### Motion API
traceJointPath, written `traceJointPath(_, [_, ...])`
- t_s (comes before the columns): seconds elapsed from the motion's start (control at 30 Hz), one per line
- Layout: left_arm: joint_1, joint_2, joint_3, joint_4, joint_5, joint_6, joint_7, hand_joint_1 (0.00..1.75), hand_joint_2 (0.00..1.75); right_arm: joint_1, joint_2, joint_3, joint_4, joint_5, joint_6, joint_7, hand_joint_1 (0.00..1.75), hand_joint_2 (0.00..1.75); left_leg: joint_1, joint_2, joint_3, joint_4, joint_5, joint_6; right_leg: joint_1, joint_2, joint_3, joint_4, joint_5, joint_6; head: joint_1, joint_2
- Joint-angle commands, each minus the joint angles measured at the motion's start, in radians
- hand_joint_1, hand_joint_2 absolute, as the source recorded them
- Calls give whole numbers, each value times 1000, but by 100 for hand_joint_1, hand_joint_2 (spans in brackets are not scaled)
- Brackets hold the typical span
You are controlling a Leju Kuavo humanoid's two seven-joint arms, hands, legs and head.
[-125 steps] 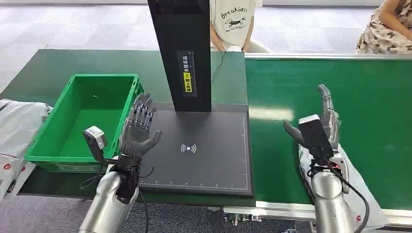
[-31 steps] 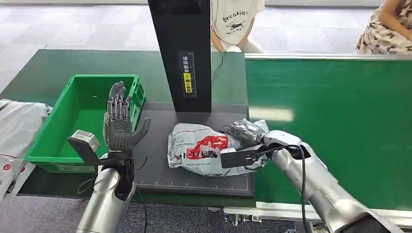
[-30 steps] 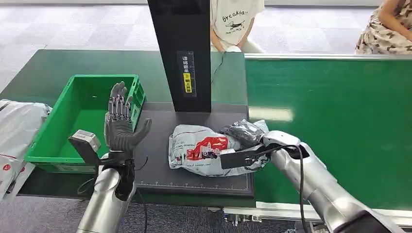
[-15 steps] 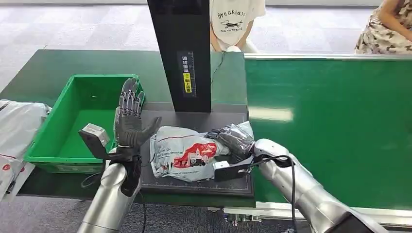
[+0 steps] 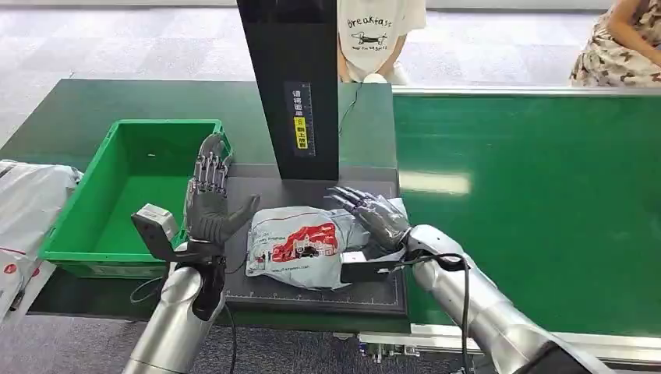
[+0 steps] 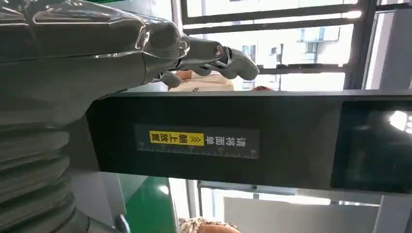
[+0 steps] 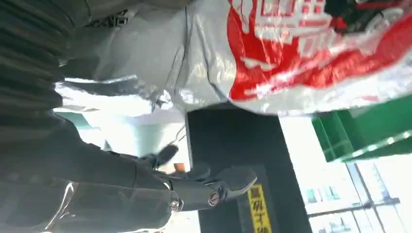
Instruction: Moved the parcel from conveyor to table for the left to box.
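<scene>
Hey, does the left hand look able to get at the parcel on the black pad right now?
Probably yes. The left hand is open, upright beside the parcel, with nothing between them. The right hand, fingers spread, rests at the parcel's other end.

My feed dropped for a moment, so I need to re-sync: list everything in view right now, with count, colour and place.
Grey plastic parcel with red print: one, lying on the black scan pad.
Black scan pad: one, on the green table, before the black upright post.
Green plastic crate: one, left of the pad.
Green conveyor belt: one, right side.
Grey mailer bags: far left, count unclear.
People: two, beyond the table.
Left hand: raised open, beside the parcel.
Right hand: fingers spread, at the parcel's right end.
</scene>
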Motion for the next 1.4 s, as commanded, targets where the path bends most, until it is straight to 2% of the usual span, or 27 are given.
traceJointPath(0.03, [-4, 22, -29, 39, 20, -3, 0, 0, 175, 154, -45, -244, -371, -296, -88, -65, 0, 175, 0, -2, 1, -1, 0, 0, 0, -2, 2, -1, -1, 0, 0, 0])
traceJointPath(0.1, [12, 25, -42, 26, 18, -10, 10, 0, 175, 255, -43, -316, -537, -437, -85, -65, 0, 175, 0, -2, 3, -2, -1, 0, 0, -2, 4, -2, -1, 0, 0, 0])
traceJointPath(0.17, [13, 44, -72, 24, -12, -32, 24, 0, 175, 316, -34, -361, -624, -509, -55, -65, 0, 175, 0, -3, 3, -2, -1, 0, 0, -3, 4, -3, -1, 0, 0, 0])
traceJointPath(0.23, [5, 58, -103, 29, -40, -70, 32, 0, 175, 361, -40, -388, -700, -497, -84, -65, 0, 175, 1, -3, 4, -2, -1, 0, 1, -3, 5, -3, -1, 0, 0, 0])
traceJointPath(0.33, [-36, 81, -163, 61, -180, -109, 67, 0, 175, 413, -32, -488, -785, -524, -69, -65, 0, 175, 0, -6, 1, -1, 0, 0, 0, -5, 2, -1, -2, 0, 0, 0])
traceJointPath(0.47, [-129, 110, -287, 188, -520, -98, 168, 0, 175, 502, -38, -596, -890, -508, -20, -65, 0, 175, 0, -6, 0, -1, 1, 0, 0, -6, 2, -1, -2, 1, 0, 0])
traceJointPath(0.63, [-267, 102, -383, 395, -799, -68, 311, 0, 175, 503, -23, -627, -910, -484, -14, -65, 0, 175, 0, -6, 0, -1, 1, 0, 0, -5, 2, -1, -1, 0, 0, 0])
traceJointPath(0.73, [-313, 82, -400, 470, -872, -77, 384, 0, 175, 499, -6, -636, -900, -470, -13, -65, 0, 175, 0, -5, 1, -1, 1, 0, 0, -5, 2, -2, -1, 0, 0, 0])
traceJointPath(0.8, [-344, 75, -427, 533, -963, -106, 476, 0, 175, 510, 4, -642, -900, -457, -9, -65, 0, 175, 0, -4, 3, -2, 1, 0, 0, -4, 4, -3, 0, 0, 0, 0])
traceJointPath(0.93, [-350, 82, -436, 587, -1017, -151, 500, 0, 175, 535, 16, -651, -909, -438, -18, -65, 0, 175, 0, -2, 4, -3, 0, 0, 0, -2, 4, -2, 0, -1, -1, 0])
traceJointPath(0.97, [-348, 83, -434, 594, -1016, -167, 491, 26, 175, 538, 18, -656, -909, -442, -16, -65, 0, 175, 0, -1, 3, -2, 0, 0, 0, -1, 3, -1, 0, -1, 0, 0])
traceJointPath(1.0, [-346, 83, -428, 598, -1009, -181, 471, 175, 175, 539, 20, -661, -907, -444, -16, -65, 0, 175, 0, -1, 5, -3, 0, 0, 0, -1, 5, -3, 0, -1, 0, 0])
traceJointPath(1.07, [-332, 87, -410, 591, -988, -201, 415, 175, 175, 548, 27, -677, -908, -448, -23, -65, 0, 175, 0, -1, 4, -3, 0, 0, -1, -1, 3, -2, 0, -1, 0, 0])
traceJointPath(1.3, [-309, 91, -370, 507, -1004, -164, 395, 175, 175, 567, 33, -702, -922, -424, -21, -65, 0, 175, 0, 0, 3, -2, 1, 0, 0, 0, 3, -1, 1, 0, 0, 0])
traceJointPath(1.37, [-299, 88, -356, 471, -997, -124, 369, 175, 175, 573, 30, -706, -929, -418, -22, -65, 0, 175, 0, 1, 4, -2, 0, 0, 0, 1, 4, -2, 1, -1, 0, 0])
traceJointPath(1.4, [-284, 79, -330, 435, -975, -54, 322, 175, 175, 578, 29, -711, -938, -415, -20, -65, 0, 175, 0, 1, 3, -2, 0, 0, 0, 0, 3, -1, 1, -1, 0, 0])
